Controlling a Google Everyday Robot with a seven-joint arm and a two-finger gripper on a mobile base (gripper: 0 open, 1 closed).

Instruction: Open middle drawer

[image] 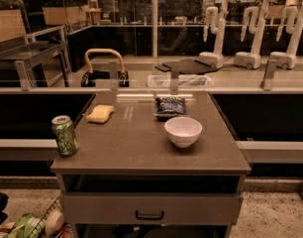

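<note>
The middle drawer [151,208] is a wide flat grey front near the bottom of the camera view, as broad as the grey counter unit [141,148]. Its small dark curved pull handle [149,215] sits at the centre. The drawer front looks flush with the unit, closed. Above it is a dark wide slot [151,183] with no front panel. My gripper and arm are not in view.
On the counter top stand a green soda can [65,135] at the left edge, a yellow sponge [100,114], a dark snack bag [170,106] and a white bowl [183,131]. A basket of items [30,224] sits on the floor at lower left.
</note>
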